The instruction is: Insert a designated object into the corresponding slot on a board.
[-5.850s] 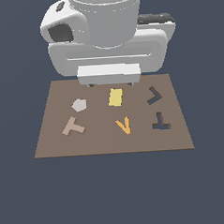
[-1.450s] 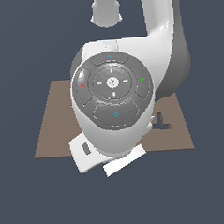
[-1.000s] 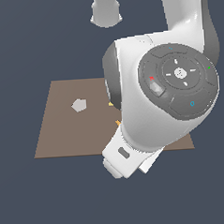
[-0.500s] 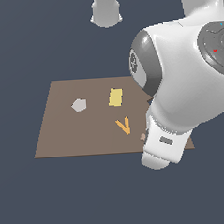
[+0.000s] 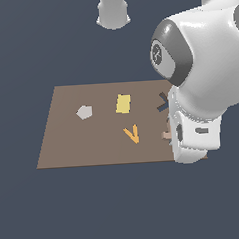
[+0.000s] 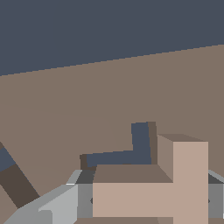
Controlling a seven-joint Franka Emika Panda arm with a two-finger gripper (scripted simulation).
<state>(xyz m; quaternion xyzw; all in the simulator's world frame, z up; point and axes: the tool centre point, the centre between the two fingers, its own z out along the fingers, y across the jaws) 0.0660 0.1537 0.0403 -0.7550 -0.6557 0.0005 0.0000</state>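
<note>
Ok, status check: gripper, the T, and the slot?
Gripper shut on T piece, held just short of the T slot. Not seated yet. Slot looks clear; arm hides it in the exterior view.

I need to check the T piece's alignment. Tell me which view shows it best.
The wrist view: the tan T piece fills the foreground, held between the gripper's fingers, with the dark T slot just beyond. The exterior view shows only a sliver beside the arm, which hides the rest.
</note>
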